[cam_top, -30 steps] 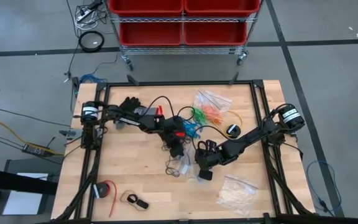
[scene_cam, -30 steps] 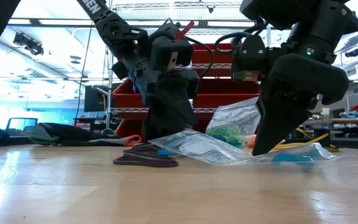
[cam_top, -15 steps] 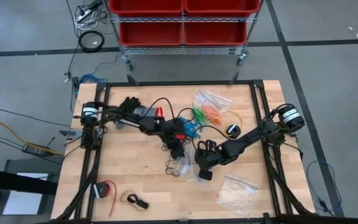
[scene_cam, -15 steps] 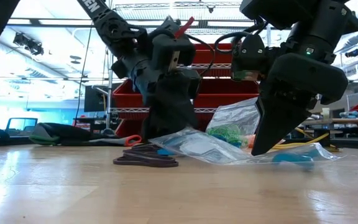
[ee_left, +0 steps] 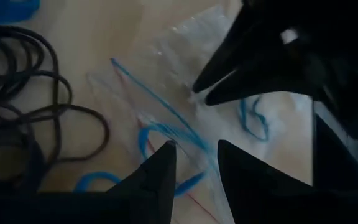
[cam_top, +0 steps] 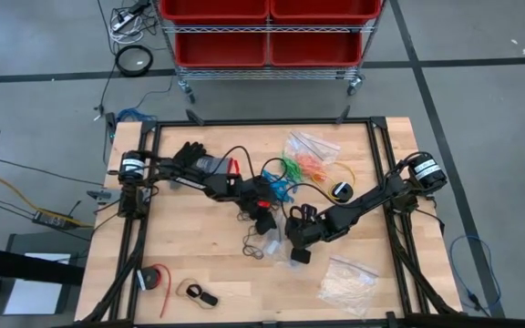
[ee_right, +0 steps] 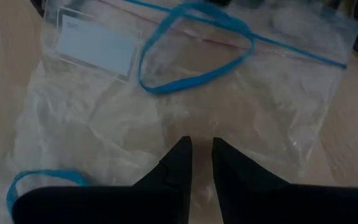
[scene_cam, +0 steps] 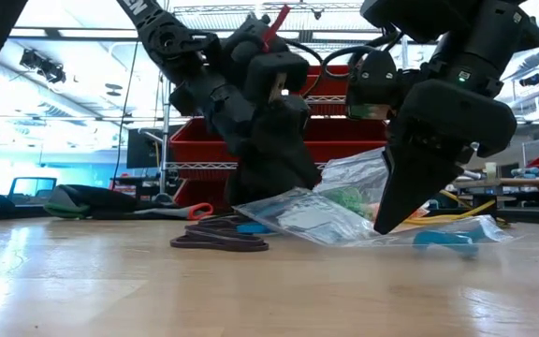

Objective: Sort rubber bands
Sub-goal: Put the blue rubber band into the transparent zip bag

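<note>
Left gripper (ee_left: 194,168): at table centre, fingers slightly apart over the clear bag (ee_right: 185,124); a blue rubber band (ee_left: 166,140) lies at the tips, grip on it not clear.
Right gripper (ee_right: 197,155): tips narrow, nearly closed, pressing on the bag; cannot tell if it pinches plastic.
Blue bands (ee_right: 194,50): on/inside the bag.
Black bands (scene_cam: 218,239): loose pile on wood just beside the bag.
Orange + green bands (cam_top: 303,167): w/ another bag, far side.

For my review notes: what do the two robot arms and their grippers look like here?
Both arms are dark, jointed links with black cables looped alongside. The left arm carries red accents near its wrist; white lettering shows on its link in the low view. The right arm has a round white-marked motor cap at its base. The left gripper and right gripper each end in two black, tapering, pointed fingers.
</note>
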You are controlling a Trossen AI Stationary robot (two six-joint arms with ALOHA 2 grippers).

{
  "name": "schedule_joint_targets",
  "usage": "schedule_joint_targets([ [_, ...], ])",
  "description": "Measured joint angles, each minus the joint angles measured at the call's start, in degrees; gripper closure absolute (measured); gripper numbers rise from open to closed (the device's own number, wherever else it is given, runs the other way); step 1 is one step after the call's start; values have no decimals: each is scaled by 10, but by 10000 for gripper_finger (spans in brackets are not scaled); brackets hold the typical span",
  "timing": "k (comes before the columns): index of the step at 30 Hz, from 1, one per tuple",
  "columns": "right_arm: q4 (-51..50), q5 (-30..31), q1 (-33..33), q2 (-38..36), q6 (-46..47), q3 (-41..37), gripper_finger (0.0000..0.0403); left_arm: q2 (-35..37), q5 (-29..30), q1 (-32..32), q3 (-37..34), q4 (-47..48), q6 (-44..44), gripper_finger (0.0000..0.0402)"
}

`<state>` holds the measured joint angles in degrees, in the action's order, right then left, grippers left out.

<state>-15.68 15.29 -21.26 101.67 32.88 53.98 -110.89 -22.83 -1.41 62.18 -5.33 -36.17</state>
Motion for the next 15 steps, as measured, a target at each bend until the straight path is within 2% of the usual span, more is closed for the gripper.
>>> schedule_joint_targets([
  [10, 3, 4, 0, 0, 1, 0, 351, -38, -23, 4, 1, -41, -2, 279],
  [13, 3, 4, 0, 0, 1, 0, 351, -29, -24, 3, 0, -44, 28, 311],
  [15, 3, 13, 0, 0, 5, 0, 351, -17, -36, -1, 2, -42, 56, 360],
])
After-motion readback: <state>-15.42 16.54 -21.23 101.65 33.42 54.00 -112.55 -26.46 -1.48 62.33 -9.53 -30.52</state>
